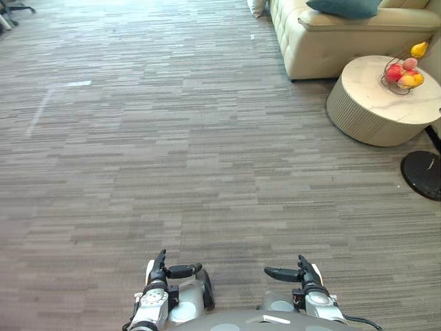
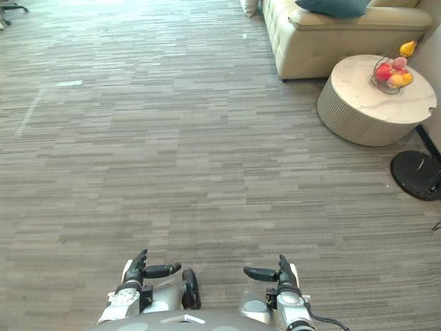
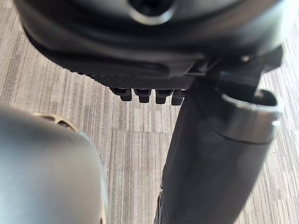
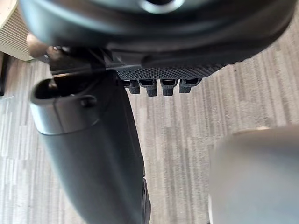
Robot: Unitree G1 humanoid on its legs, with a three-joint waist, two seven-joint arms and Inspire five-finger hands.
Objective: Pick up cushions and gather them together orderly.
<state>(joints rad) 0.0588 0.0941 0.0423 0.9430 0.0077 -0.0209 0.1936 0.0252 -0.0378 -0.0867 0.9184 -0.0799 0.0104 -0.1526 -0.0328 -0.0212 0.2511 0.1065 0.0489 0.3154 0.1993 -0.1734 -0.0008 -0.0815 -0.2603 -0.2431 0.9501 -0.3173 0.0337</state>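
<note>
Teal cushion (image 1: 342, 7): dark, plump, lying flat on top of the cream sofa (image 1: 324, 48), upper edge out of view. Pale cushion (image 1: 256, 7): on the carpet (image 1: 207, 138) just beside the sofa's end, mostly cut off.

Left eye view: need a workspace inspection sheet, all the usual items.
Surface: grey carpet floor, striped.
Job's things: teal cushion on cream sofa; pale cushion on the floor at the sofa's far end, partly cut off.
Clutter: nothing seen.
Hands: left hand and right hand low in front, open, holding nothing.
Cables: black cable at the right wrist.
Surroundings: round table with fruit basket beside the sofa; black round base nearer, at right; chair base far left.
</note>
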